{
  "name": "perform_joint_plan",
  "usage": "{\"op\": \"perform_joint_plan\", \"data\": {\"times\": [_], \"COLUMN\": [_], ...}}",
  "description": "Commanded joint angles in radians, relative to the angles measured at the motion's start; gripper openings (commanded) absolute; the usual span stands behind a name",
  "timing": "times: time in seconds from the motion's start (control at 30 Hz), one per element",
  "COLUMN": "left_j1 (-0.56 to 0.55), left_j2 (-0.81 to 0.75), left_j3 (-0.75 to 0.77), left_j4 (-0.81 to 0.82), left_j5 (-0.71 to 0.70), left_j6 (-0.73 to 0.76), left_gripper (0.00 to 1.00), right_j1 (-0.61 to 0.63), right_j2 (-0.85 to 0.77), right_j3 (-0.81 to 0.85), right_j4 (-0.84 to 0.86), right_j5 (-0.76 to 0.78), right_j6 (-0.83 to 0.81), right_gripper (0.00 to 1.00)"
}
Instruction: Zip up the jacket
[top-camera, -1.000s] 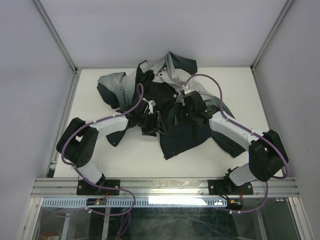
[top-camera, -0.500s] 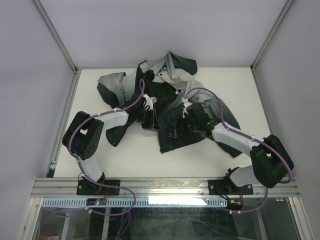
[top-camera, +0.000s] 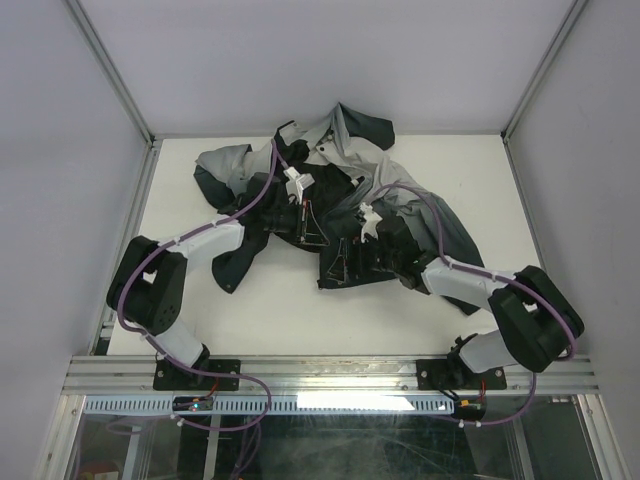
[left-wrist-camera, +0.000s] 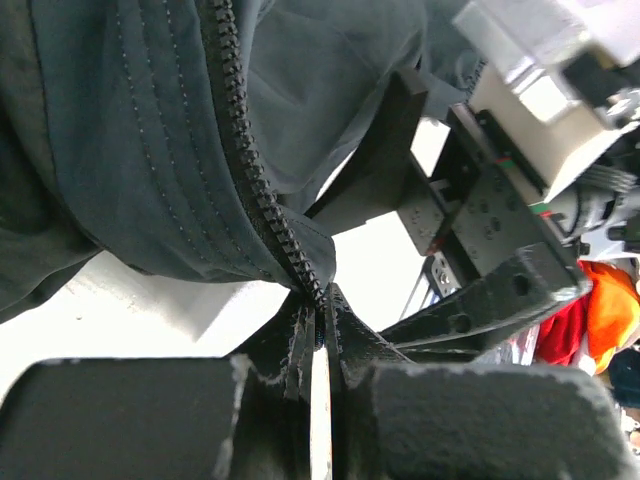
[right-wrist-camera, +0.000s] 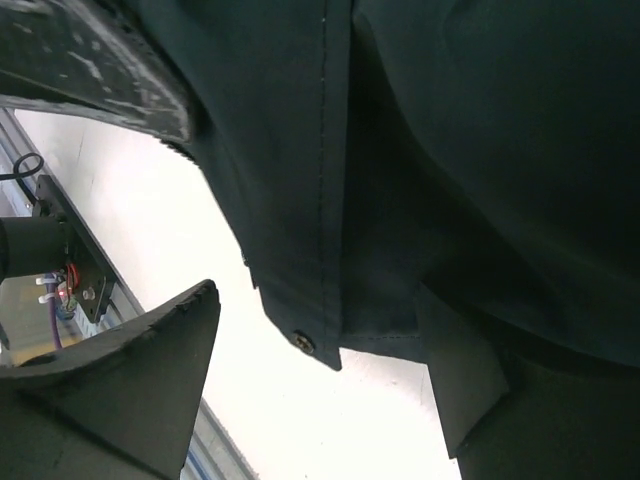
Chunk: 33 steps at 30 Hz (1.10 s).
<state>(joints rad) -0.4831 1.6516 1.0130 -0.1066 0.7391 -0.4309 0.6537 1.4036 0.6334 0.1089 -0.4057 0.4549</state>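
Observation:
The jacket (top-camera: 345, 135) lies crumpled at the back middle of the white table, light grey up top and dark below. My left gripper (top-camera: 315, 237) is shut on its dark zipper edge; in the left wrist view the zipper teeth (left-wrist-camera: 250, 170) run down into the closed fingertips (left-wrist-camera: 352, 335). My right gripper (top-camera: 340, 268) is open at the jacket's front hem. In the right wrist view a dark hem corner with a metal snap (right-wrist-camera: 303, 342) hangs between the spread fingers (right-wrist-camera: 140, 370), touching neither.
The white table (top-camera: 270, 310) ends at a metal rail (top-camera: 330, 375) along the near edge. Grey walls and frame posts (top-camera: 110, 70) close in the sides and back. The right arm's wrist (left-wrist-camera: 480, 210) sits close beside my left gripper.
My left gripper has shut on the zipper edge and drawn it back toward the far side. The right gripper has opened wider and moved left and nearer, to the hem.

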Motion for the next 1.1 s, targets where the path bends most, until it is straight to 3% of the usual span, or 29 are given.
{"op": "perform_joint_plan", "data": {"times": [0.0, 0.23, 0.37, 0.53, 0.6, 0.7, 0.77, 1.07], "left_j1": [0.003, 0.003, 0.003, 0.003, 0.003, 0.003, 0.003, 0.003], "left_j2": [-0.058, -0.081, -0.091, -0.102, -0.102, -0.103, -0.108, -0.113], "left_j3": [0.029, 0.021, 0.014, 0.016, 0.030, 0.053, 0.065, 0.084], "left_j4": [0.089, 0.092, 0.106, 0.082, 0.047, -0.004, -0.031, -0.088], "left_j5": [0.075, 0.074, 0.063, 0.017, -0.005, -0.038, -0.059, -0.095], "left_j6": [-0.012, -0.026, -0.040, -0.016, 0.012, 0.055, 0.080, 0.132], "left_gripper": [0.00, 0.00, 0.00, 0.00, 0.00, 0.00, 0.00, 0.00], "right_j1": [0.015, 0.043, 0.052, 0.051, 0.051, 0.050, 0.050, 0.052], "right_j2": [0.036, 0.099, 0.121, 0.118, 0.109, 0.090, 0.078, 0.030], "right_j3": [-0.024, -0.015, -0.021, -0.023, -0.018, -0.005, 0.005, 0.022], "right_j4": [0.199, 0.304, 0.348, 0.359, 0.351, 0.325, 0.300, 0.211], "right_j5": [-0.004, -0.092, -0.095, -0.126, -0.143, -0.164, -0.166, -0.143], "right_j6": [-0.017, -0.010, 0.007, 0.011, 0.010, 0.005, -0.002, -0.033], "right_gripper": [0.82, 0.76, 0.62, 0.36, 0.37, 0.52, 0.56, 0.48]}}
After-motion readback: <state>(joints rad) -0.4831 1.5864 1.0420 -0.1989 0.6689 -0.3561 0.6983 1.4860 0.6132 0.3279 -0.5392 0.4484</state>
